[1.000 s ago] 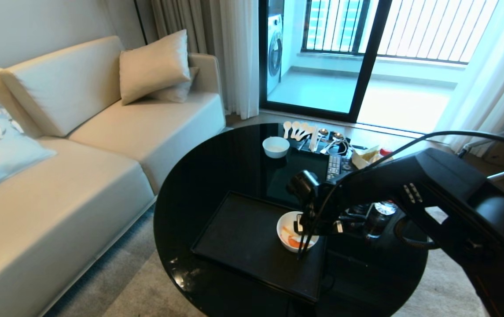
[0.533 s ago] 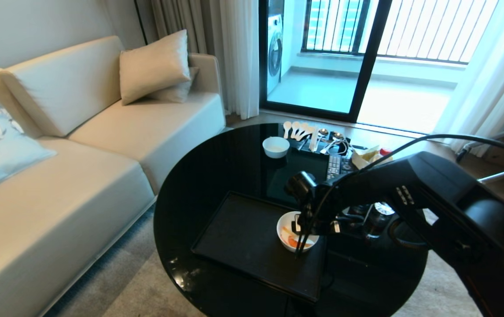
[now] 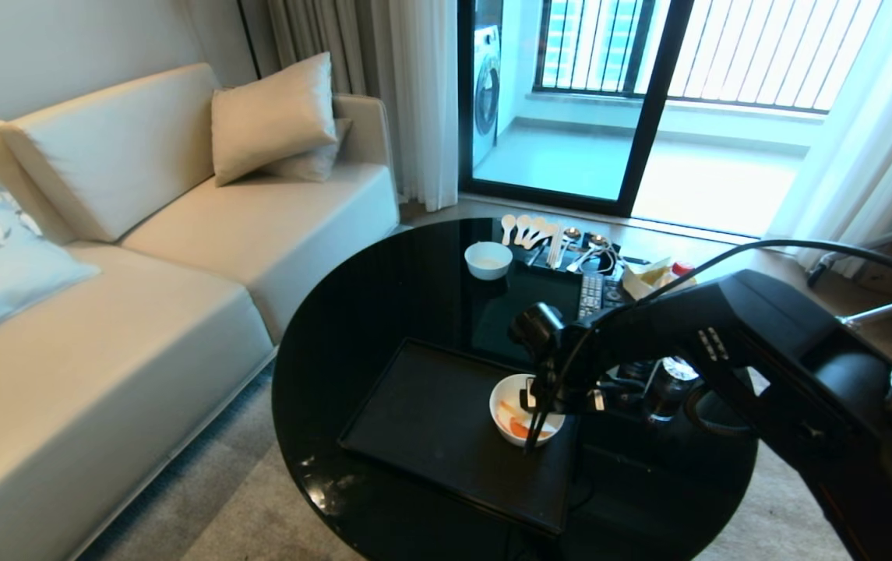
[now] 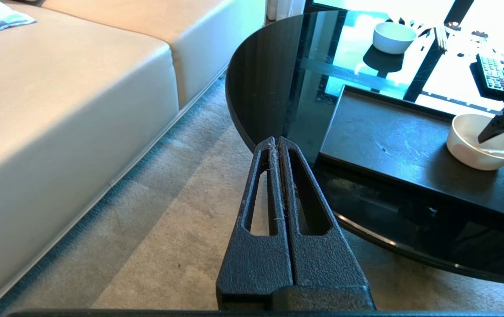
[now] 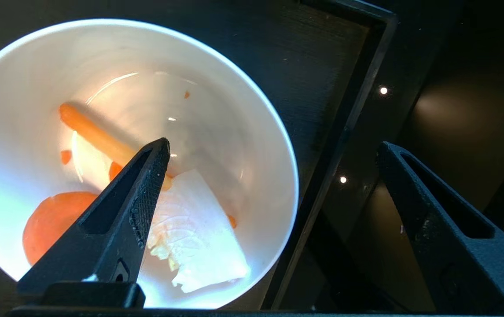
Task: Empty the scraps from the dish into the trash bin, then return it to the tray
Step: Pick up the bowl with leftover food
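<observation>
Straddling dish rim, right gripper spread wide | scraps inside | left gripper clenched, apparently off-table

We see our right arm as a bulky matte-black casing with smooth rounded edges and a short row of small pale marks on its side. A thin black cable arcs over the casing, and more thin wires hang at the wrist. A round black knob sits at the wrist's end. The right gripper has two black, grainy-textured fingers, each a tapering wedge with a long slot cut through it. Our left gripper carries the same rough black fingers with slotted cut-outs, a few pale fibres clinging along their inner seam.
</observation>
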